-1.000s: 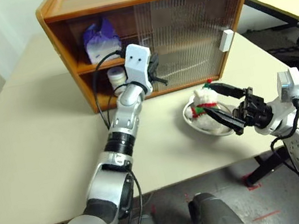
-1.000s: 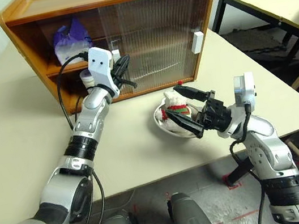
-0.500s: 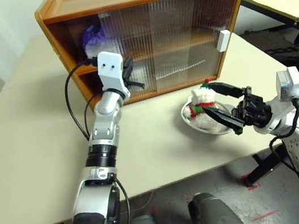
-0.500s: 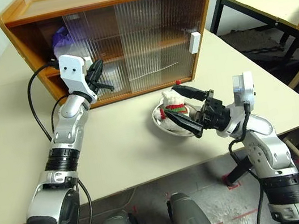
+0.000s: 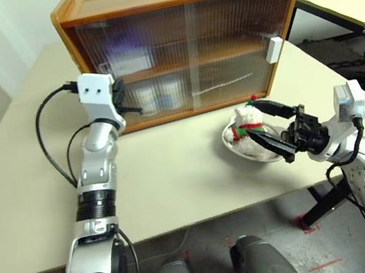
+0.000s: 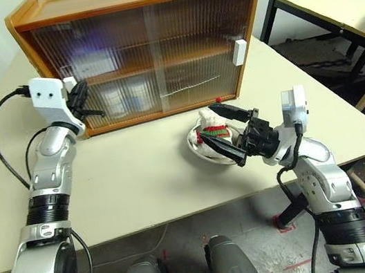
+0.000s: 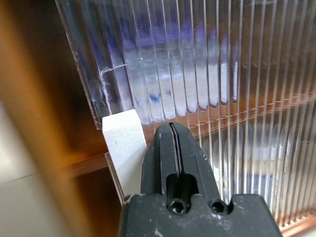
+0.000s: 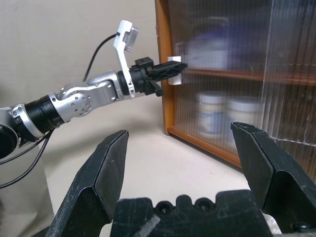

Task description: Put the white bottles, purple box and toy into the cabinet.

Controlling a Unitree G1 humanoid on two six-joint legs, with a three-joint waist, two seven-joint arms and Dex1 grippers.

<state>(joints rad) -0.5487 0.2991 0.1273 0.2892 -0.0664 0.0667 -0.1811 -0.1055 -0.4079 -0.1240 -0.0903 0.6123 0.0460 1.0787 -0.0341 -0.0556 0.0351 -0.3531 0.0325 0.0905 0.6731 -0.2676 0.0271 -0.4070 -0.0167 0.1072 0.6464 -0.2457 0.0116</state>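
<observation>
Two sliding doors cover the cabinet [image 5: 185,45] in the left eye view; behind the ribbed panes the purple box [image 5: 128,53] shows as a blur on the upper shelf and the white bottles [image 5: 161,98] as pale shapes below it, while the toy [image 5: 247,123] sits outside in a steel dish [image 5: 246,148] on the table [image 5: 28,176]. From the right eye, the left gripper [image 6: 94,110] is at the cabinet's left end and the right gripper [image 6: 227,131] hangs just beside the toy, jaws spread wide and gripping nothing. Along the left wrist, the black fingers [image 7: 170,148] are clenched flat together, empty, with their side against a white handle [image 7: 126,148] on the left door's edge. Through the right wrist camera, the broad fingers [image 8: 108,168] stand released, and both bottles appear behind the pane. My reading: the toy is the one item left, yet the doors look shut, as the left gripper has just slid the left door closed.
</observation>
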